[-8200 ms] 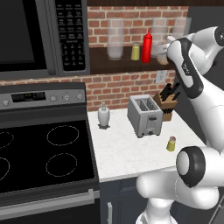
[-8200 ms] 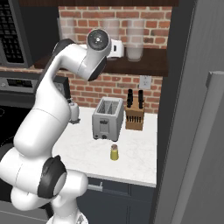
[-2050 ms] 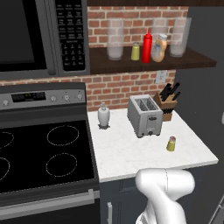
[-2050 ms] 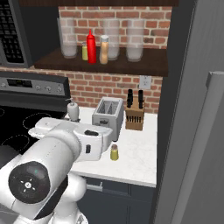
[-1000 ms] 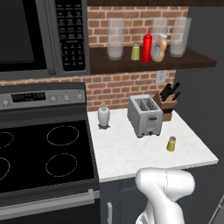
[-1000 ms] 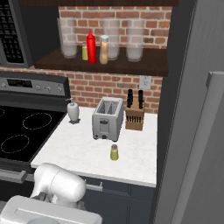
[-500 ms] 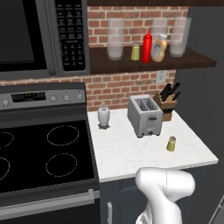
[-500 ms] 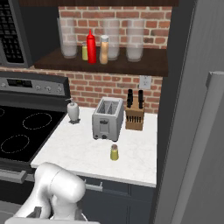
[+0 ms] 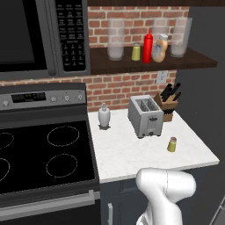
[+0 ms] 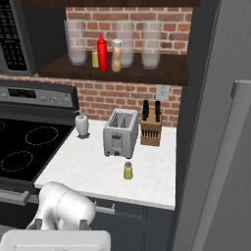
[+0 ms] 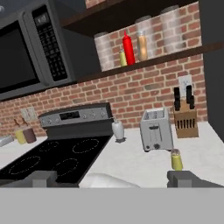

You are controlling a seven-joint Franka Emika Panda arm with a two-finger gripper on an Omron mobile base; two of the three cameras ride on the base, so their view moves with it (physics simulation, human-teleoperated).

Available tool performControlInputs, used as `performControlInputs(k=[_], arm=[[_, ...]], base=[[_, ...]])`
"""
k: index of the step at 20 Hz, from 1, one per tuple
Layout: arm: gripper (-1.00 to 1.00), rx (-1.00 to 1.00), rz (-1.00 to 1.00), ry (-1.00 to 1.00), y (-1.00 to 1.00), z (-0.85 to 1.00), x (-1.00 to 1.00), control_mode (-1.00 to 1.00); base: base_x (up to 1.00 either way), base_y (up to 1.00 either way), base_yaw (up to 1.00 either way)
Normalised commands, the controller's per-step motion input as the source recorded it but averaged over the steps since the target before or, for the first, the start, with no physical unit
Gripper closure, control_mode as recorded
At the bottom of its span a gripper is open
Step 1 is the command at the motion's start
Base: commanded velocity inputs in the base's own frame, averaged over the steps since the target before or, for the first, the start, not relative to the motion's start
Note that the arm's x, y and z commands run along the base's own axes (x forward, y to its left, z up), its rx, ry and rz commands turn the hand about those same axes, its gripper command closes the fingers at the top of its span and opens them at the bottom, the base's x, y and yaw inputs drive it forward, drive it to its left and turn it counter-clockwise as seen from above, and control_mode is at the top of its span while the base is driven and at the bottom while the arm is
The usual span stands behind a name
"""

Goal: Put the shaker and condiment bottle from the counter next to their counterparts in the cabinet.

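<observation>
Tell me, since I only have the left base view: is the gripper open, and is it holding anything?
Observer: In the hand view the gripper is open, finger tips wide apart, nothing between them.
Operator: What is the hand pointed at?
Observer: The counter; the shaker sits low at that picture's right, in front of the toaster.
Operator: Anything left of the stove?
Observer: Two small jars on a further counter.

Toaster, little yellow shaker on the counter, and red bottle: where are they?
toaster (image 9: 145, 116), left base view, its front face
shaker (image 9: 172, 144), left base view, its body
red squeeze bottle (image 9: 148, 47), left base view, its middle
</observation>
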Motion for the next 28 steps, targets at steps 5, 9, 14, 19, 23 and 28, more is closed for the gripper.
performControlInputs(k=[5, 9, 14, 19, 23, 28], arm=[[-1.00, -0.05, 0.00, -0.02, 0.53, -0.41, 0.29, -1.00], [-1.00, 0.00, 0.00, -0.10, 0.35, -0.31, 0.25, -1.00], [-1.00, 0.00, 0.00, -0.18, 0.20, -0.33, 0.18, -1.00], [-1.00, 0.00, 0.00, -0.19, 0.09, -0.34, 0.27, -1.00], [-1.00, -0.01, 0.00, -0.24, 0.01, -0.42, 0.20, -1.00], [-1.00, -0.01, 0.00, -0.23, 0.13, -0.44, 0.15, -1.00]], base=[[0.00, 0.00, 0.00], [0.00, 0.00, 0.00], [0.00, 0.00, 0.00], [0.00, 0.00, 0.00], [0.00, 0.00, 0.00], [0.00, 0.00, 0.00]])
